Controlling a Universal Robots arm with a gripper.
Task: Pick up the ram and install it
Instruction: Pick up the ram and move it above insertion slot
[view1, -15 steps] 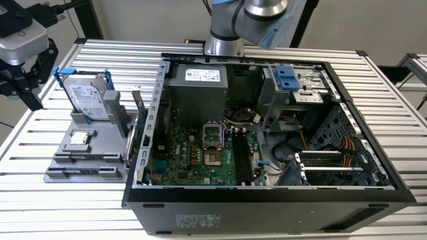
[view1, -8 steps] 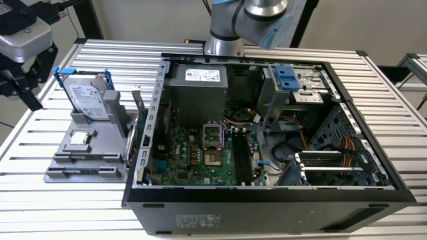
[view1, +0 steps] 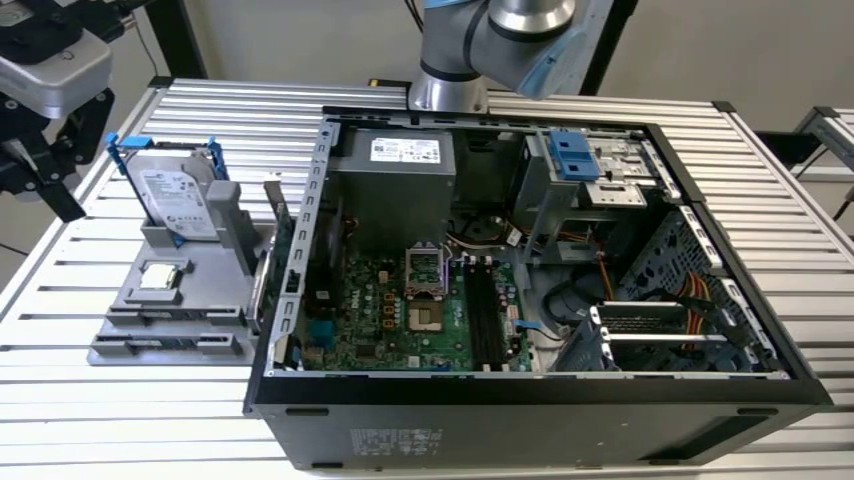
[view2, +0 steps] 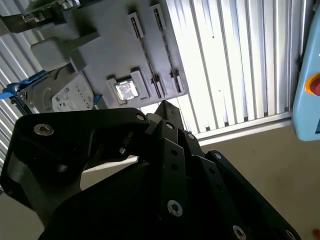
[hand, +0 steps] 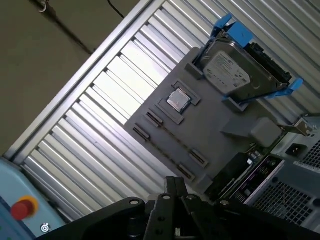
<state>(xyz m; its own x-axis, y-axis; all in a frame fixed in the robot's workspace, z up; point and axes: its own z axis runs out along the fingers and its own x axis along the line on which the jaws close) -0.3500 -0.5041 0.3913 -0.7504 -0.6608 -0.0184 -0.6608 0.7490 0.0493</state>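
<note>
Carrying worktop (view1: 200, 110): slatted metal; holder and case stand on it side by side.
Case (view1: 534, 410): open-sided, just beside the holder on the exterior view's right.
Holder (view1: 134, 335): grey tray, the landmark for every line below.
End effector (view1: 40, 190): hangs off the holder's side away from the case, above the worktop and apart from every part. It is closed, and no part sits in it that I can see.
Drive (view1: 180, 200): upright in its blue frame at the holder's end farther from the exterior camera.
Ram (view1: 276, 215): standing on edge in the slots at the holder's end nearer the exterior camera, not yet picked up.
Ram from end effector: to the right and lower in the exterior view.
Ram axis: the long axis runs across the holder, pointing toward the case wall. One long edge is up, and the flat faces turn toward the exterior camera and away from it.
Chip (view1: 160, 278): flat in a pocket mid-holder, between drive and ram.
</note>
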